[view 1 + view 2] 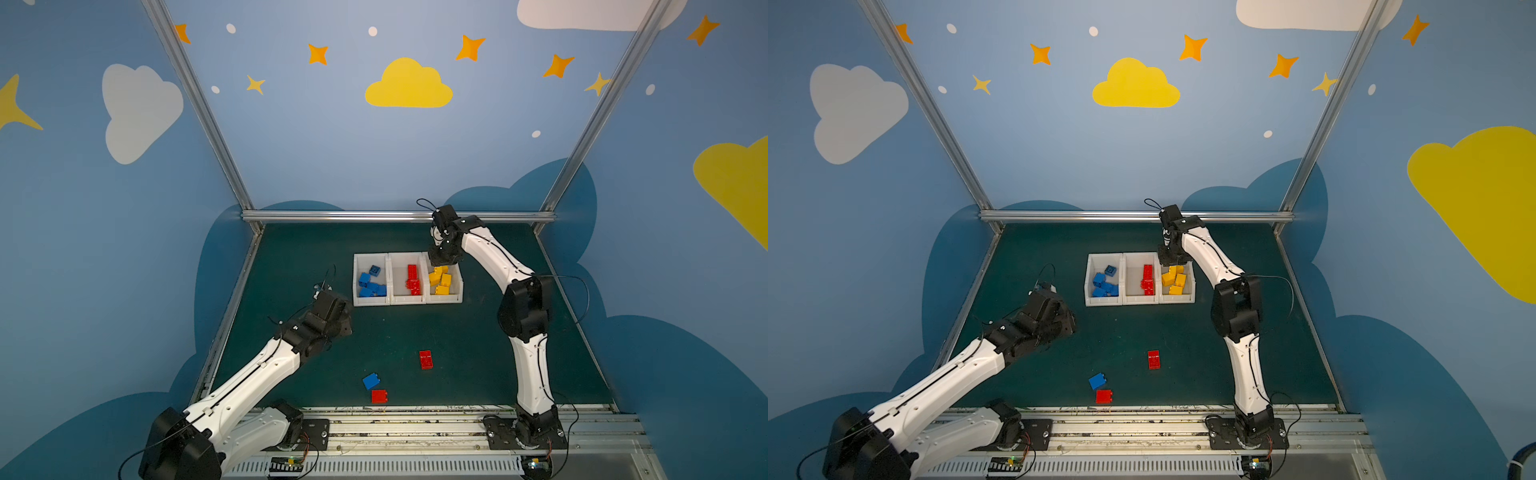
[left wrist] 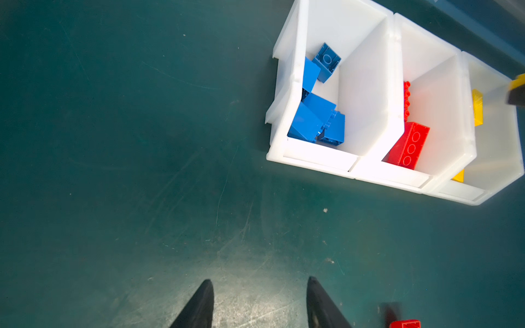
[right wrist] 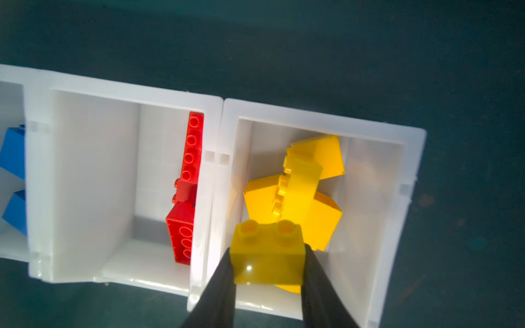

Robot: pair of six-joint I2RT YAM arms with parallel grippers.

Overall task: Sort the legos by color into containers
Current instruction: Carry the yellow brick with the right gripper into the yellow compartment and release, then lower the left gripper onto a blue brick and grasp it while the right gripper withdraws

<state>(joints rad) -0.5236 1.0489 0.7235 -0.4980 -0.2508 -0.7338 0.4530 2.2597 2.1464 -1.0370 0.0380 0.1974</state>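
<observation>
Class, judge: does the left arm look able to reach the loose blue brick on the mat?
Probably yes: the left gripper is open and empty, bare mat lies between it and the blue brick; a red brick close beside may crowd the grasp.

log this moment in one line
right gripper: shut on yellow brick over bin with yellows | left gripper: open, empty | on mat: long red brick, small red brick, blue brick

My two top views look down from high over my whole counter (image 1: pixel 457 332); each wrist camera hangs close, facing down, both sharing the white bins (image 2: pixel 318 159).
</observation>
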